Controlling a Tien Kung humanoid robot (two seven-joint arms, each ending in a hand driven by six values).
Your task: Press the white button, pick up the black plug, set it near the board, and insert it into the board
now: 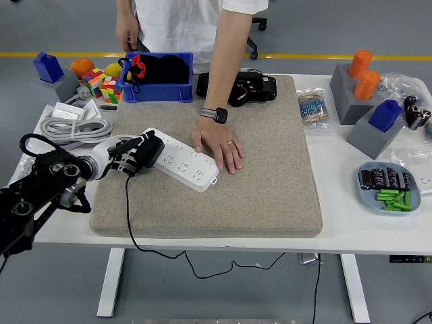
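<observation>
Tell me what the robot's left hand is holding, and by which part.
The left hand holds nothing; it has let go of the black plug at the white power strip's left end.
</observation>
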